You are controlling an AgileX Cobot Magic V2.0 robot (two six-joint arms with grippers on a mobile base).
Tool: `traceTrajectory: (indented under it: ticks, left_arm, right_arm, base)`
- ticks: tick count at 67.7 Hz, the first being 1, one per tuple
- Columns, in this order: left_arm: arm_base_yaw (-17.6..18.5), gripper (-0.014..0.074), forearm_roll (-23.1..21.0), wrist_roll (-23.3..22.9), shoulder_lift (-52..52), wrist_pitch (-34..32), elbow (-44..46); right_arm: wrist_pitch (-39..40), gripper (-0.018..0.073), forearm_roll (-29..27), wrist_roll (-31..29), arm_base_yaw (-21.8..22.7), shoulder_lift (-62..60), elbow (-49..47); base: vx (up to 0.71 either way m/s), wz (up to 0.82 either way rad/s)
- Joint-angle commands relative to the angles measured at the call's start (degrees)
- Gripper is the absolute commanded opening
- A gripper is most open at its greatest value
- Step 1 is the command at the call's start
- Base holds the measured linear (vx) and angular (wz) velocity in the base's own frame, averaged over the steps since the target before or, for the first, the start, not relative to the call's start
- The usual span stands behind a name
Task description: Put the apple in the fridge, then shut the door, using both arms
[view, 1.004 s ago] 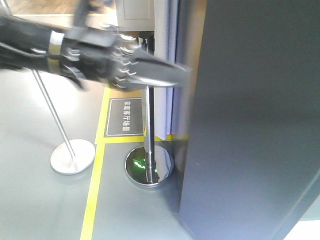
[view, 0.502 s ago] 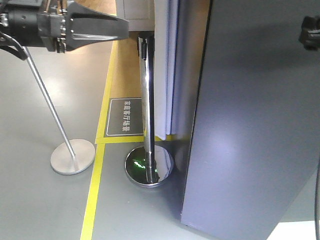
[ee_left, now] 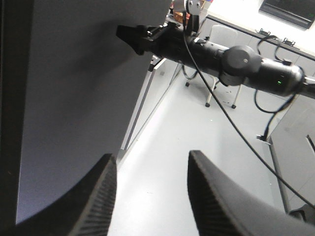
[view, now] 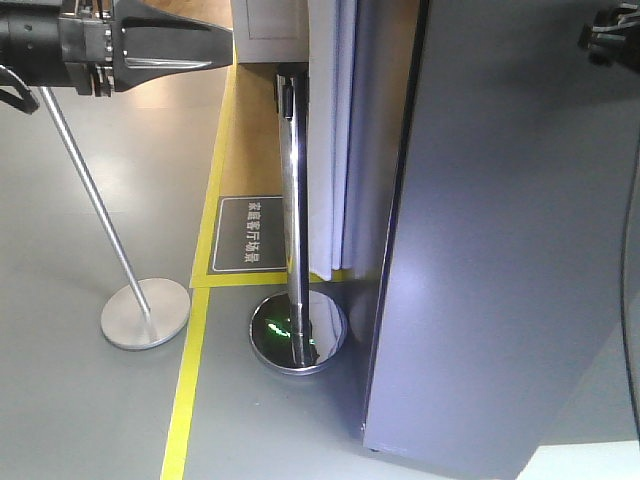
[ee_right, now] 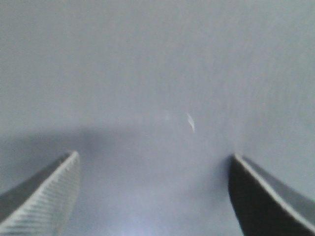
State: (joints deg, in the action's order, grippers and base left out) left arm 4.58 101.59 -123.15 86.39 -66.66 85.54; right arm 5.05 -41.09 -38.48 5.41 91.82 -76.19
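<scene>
1. Your task's thing at this stage is the tall dark grey smooth door panel [view: 500, 240], which fills the right half of the front view. It stands ajar, hinged along its left edge, with its right side swung out toward the camera. The apple is not visible in any view (presumably inside already, though you cannot confirm that).
2. Expect the door to be stiff, fairly heavy and swinging on its hinge. Its face is slick and offers nothing to pinch, so press flat against it rather than trying to grip. Pushing far from the hinge side should take the least effort.
3. Your right claw [ee_right: 152, 196] has its fingers spread wide, holding nothing, and faces the grey panel at close range. Whether the tips actually touch it, you cannot tell.
4. Your left claw [ee_left: 150, 196] is also spread and empty. It sits beside the door's outer face and looks across at the black jointed right arm [ee_left: 221, 59].
5. Mind the chrome barrier post on its round mirrored base [view: 297, 335], which stands just beside the fridge's front corner. A second thin pole with a flat grey disc foot [view: 145, 312] stands further left, and a yellow floor line [view: 190, 380] runs between them.
</scene>
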Motion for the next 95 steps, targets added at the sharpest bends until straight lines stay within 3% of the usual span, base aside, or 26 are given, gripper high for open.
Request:
traceTrajectory:
  ticks: [1,34,53,64,73,81,88,95]
  left_arm:
    - [-0.1,0.0323,2.1,-0.1,-2.0,1.6,1.6]
    - [-0.1,0.0323,2.1,-0.1,-1.9,2.8,1.6]
    - [-0.1,0.0323,2.1,-0.1,-1.9,7.8,1.6]
    - [-0.1,0.0323,2.1,-0.1,-1.9,13.9,1.6]
    - [-0.1,0.0307,2.1,-0.1,-2.1,16.2,1.6]
    - [-0.1,0.0230,2.1,-0.1,-3.3,14.6,1.6]
    - [-0.1,0.0122,2.1,-0.1,-5.0,10.4,1.6]
    - [-0.1,-0.0006,2.1,-0.1,-7.0,5.2,1.6]
  right_arm:
    - [2.3,0.0593,1.0,-0.4,1.3,1.6,-5.4]
    - [-13.0,0.0593,1.4,-1.0,1.5,13.5,-21.8]
    - [-23.5,0.0540,1.4,-1.1,1.4,8.5,-23.2]
    - [-34.7,0.0391,1.4,-1.6,1.3,0.6,-23.2]
    - [-46.1,0.0185,1.4,-1.8,1.3,-5.8,-23.2]
    - [-55.8,-0.0008,1.3,-2.1,1.3,-10.7,-23.2]
    - [-62.7,-0.0010,1.0,-2.3,1.3,-14.6,-21.8]
    - [-62.2,-0.0008,-2.7,-5.5,1.3,-19.6,-16.1]
  base:
    - [0.00,0.00]
    - [0.00,0.00]
    - [0.00,-0.01]
    - [0.00,0.00]
    - [0.00,0.00]
    - [0.00,0.00]
    - [0.00,0.00]
    - [0.00,0.00]
